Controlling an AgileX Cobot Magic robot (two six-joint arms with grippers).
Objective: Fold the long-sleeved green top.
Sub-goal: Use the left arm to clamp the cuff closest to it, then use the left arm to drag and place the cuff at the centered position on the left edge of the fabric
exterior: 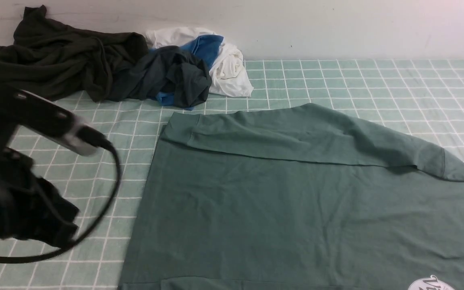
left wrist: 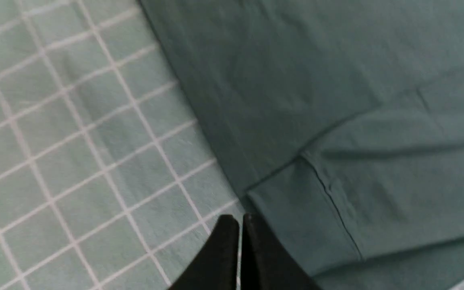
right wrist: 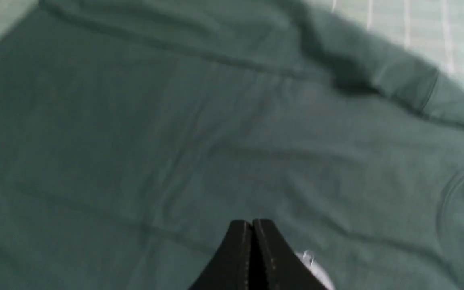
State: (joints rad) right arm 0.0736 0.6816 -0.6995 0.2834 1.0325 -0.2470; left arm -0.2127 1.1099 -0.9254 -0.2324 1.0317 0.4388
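Note:
The green long-sleeved top [exterior: 296, 209] lies spread flat on the checked cloth. One sleeve [exterior: 296, 135] is folded across its far edge. A white round logo [exterior: 431, 284] shows at the near right. My left arm [exterior: 18, 201] hovers blurred left of the top. My left gripper [left wrist: 238, 217] is shut and empty, over the cloth just beside a cuffed sleeve end [left wrist: 296, 229]. My right gripper [right wrist: 252, 221] is shut and empty above the body of the green long-sleeved top [right wrist: 175, 141], with the logo [right wrist: 316, 272] right beside its fingers. The right arm is out of the front view.
A pile lies at the back left against the wall: a very dark olive garment [exterior: 54, 60], a dark grey-and-blue garment [exterior: 175, 76] and a white garment [exterior: 230, 66]. The green checked cloth [exterior: 357, 76] covers the table.

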